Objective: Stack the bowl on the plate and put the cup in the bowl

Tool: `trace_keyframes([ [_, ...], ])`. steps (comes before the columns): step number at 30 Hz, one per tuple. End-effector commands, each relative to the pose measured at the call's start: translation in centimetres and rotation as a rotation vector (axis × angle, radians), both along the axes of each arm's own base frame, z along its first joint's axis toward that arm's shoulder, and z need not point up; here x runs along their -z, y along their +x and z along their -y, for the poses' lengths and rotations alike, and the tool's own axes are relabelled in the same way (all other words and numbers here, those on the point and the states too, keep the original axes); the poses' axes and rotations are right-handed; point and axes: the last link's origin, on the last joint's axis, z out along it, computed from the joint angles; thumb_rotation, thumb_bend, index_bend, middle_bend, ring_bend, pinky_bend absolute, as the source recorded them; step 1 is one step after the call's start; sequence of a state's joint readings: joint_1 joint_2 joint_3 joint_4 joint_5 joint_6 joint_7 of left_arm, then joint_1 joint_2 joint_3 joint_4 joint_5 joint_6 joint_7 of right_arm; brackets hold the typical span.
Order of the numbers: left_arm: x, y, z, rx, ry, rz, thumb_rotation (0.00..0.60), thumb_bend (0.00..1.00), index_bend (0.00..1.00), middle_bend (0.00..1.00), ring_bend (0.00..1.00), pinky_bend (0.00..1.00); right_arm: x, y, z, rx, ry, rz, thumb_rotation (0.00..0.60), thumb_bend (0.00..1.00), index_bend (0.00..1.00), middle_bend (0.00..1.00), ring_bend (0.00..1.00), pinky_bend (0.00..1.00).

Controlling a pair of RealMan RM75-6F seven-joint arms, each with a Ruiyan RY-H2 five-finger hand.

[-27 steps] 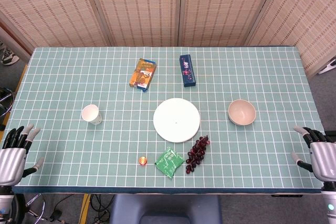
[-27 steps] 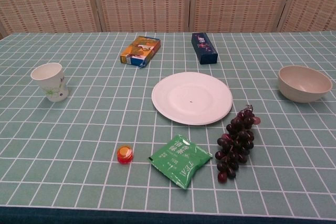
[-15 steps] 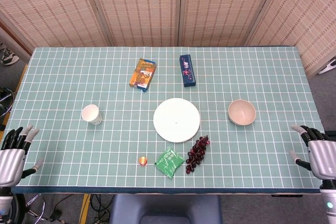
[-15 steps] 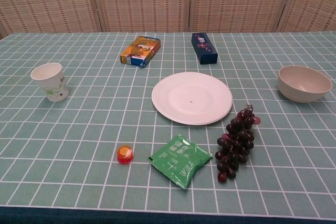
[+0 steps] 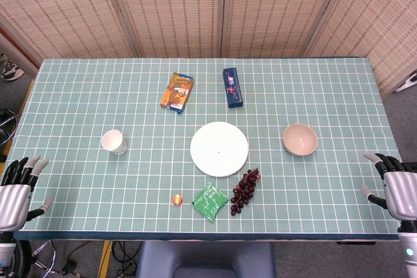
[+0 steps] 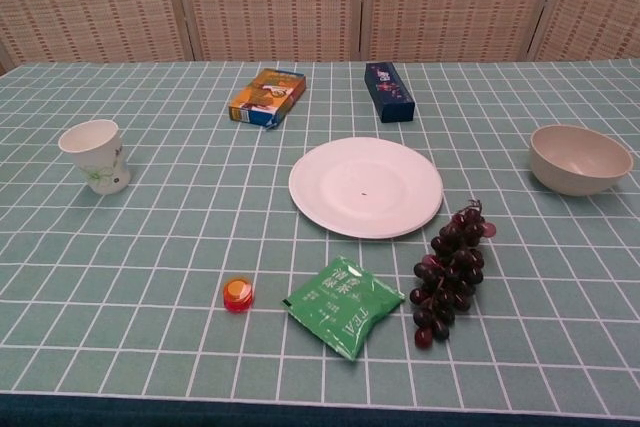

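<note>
Bowl (image 5: 300, 139), plate (image 5: 219, 148) and cup (image 5: 113, 142) unmoved on the bench (image 5: 78, 89); left hand (image 5: 16, 193) and right hand (image 5: 396, 190), fingers spread and empty, have barely shifted. Stacking not begun.

Left hand (image 5: 16, 190), right hand (image 5: 397, 183): low, fingers spread, holding nothing.
</note>
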State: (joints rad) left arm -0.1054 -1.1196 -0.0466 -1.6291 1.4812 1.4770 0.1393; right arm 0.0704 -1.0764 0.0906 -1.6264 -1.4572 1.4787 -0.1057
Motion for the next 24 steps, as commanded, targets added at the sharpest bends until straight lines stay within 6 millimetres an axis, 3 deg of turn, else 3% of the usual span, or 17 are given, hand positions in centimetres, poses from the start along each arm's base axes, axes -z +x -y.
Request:
trace_keyframes([
  [1,0.0,0.0,0.0,0.0,0.0,0.003,0.6,0.26,0.11,0.05,0.03,0.01,-0.1,0.0,0.5,0.0,0.0,-0.012,0.6,0.21,0.24,0.33,0.35,0.43],
  [7,0.0,-0.2,0.2,0.001,0.002,0.01,0.6,0.26,0.12,0.05,0.03,0.01,0.3,0.5,2.8,-0.02,0.039,-0.037,0.6,0.2,0.24,0.53,0.62,0.81],
  [11,0.0,-0.3,0.3,-0.001,0.006,0.014,0.6,0.26,0.12,0.05,0.03,0.01,1.0,0.8,4.6,-0.03,0.07,-0.047,0.6,0.2,0.24,0.66,0.77,0.97],
  [17,-0.1,-0.5,0.6,-0.007,0.01,0.015,0.6,0.26,0.12,0.05,0.03,0.01,2.8,0.3,6.9,-0.002,0.144,-0.057,0.6,0.21,0.24,0.77,0.89,1.0],
  [24,-0.2,-0.7,0.9,-0.016,0.014,0.017,0.6,0.26,0.12,0.05,0.03,0.01,5.4,-0.4,9.3,0.026,0.211,-0.067,0.6,0.21,0.24,0.79,0.91,1.0],
])
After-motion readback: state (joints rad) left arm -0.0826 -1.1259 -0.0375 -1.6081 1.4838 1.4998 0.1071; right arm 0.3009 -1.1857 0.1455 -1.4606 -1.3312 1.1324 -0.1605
